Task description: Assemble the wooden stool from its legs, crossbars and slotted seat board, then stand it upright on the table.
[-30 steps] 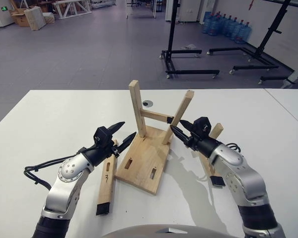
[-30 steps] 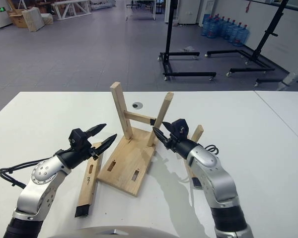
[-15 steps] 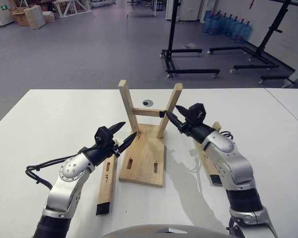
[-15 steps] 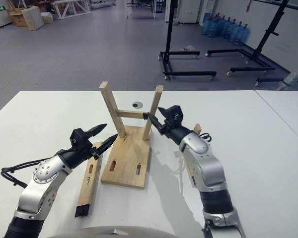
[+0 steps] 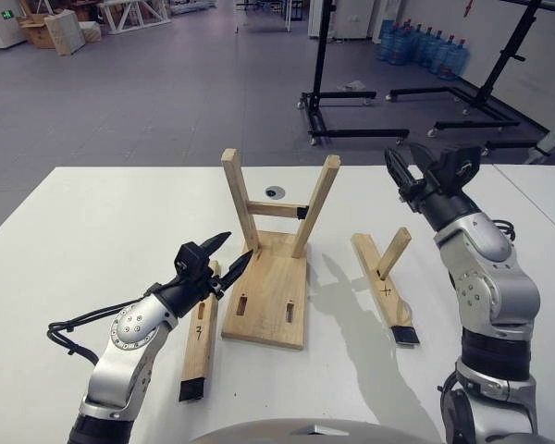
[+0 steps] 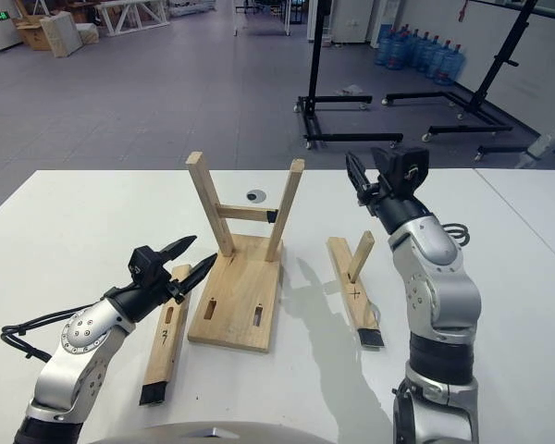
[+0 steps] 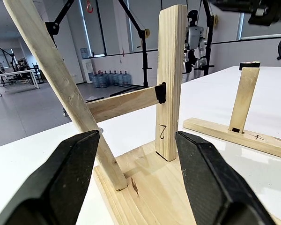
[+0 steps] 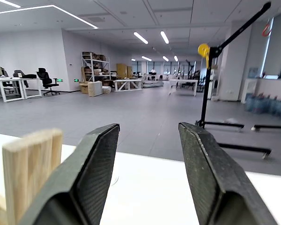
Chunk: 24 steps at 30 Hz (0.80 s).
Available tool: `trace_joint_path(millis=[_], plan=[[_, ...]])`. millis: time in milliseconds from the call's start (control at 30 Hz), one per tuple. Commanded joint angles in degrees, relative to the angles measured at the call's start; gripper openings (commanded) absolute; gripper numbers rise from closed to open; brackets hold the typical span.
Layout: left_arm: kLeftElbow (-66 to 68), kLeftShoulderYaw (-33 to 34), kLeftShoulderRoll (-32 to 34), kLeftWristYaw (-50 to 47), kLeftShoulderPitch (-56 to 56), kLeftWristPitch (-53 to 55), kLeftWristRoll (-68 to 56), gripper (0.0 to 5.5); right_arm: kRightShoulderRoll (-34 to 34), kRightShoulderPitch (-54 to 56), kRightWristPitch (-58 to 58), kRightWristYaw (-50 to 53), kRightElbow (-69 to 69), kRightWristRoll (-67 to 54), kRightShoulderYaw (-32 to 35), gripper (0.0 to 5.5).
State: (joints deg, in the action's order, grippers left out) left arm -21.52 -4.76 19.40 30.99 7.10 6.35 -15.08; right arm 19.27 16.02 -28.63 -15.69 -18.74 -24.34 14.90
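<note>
White table in an open workshop hall, stool half built, both grippers empty.
From the head camera you see the white table with the slotted seat board lying flat mid-table. Two legs stand up from its far end, joined by a crossbar. A loose leg lies just beside the board's left edge, and your left gripper hovers over its far end, jaws spread, holding nothing. To the right, apart from the board, another leg lies flat with a short crossbar sticking up from it. Your right gripper is raised right of the upright legs, jaws apart. In the left wrist view, the fingers frame those upright legs. In the right wrist view, the spread jaws point across the hall.
</note>
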Motion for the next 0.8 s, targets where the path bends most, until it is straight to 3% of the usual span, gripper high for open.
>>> trace_joint_path(millis=[33,267,400,500,700,800], plan=[[0.97,-0.39,0.06,0.2,-0.53,-0.34,0.57,2.93,-0.65,-1.78,0.1,-1.29,-0.42,-2.34,0.6,2.32],[0.86,-0.47,0.06,0.34,-0.46,-0.27,0.5,2.93,-0.51,4.96,-1.09,1.03,-2.19,-5.98,2.35,2.32],[0.47,-0.93,-0.12,0.27,-0.37,0.18,0.45,2.93,1.97,-1.41,-6.03,1.39,5.94,1.42,-5.27,2.32],[0.63,-1.81,-0.21,0.55,-0.41,0.35,0.47,2.93,-3.23,-8.14,-11.48,3.98,14.32,0.61,-5.61,2.32],[0.49,-1.49,-0.12,0.13,0.5,0.18,0.39,2.93,-6.21,-6.66,-13.03,4.13,9.5,-6.26,-3.3,2.32],[0.39,-1.48,-0.36,-0.26,0.88,-0.07,0.52,2.93,-5.45,-3.74,-9.72,6.03,7.94,-7.77,1.55,2.32]])
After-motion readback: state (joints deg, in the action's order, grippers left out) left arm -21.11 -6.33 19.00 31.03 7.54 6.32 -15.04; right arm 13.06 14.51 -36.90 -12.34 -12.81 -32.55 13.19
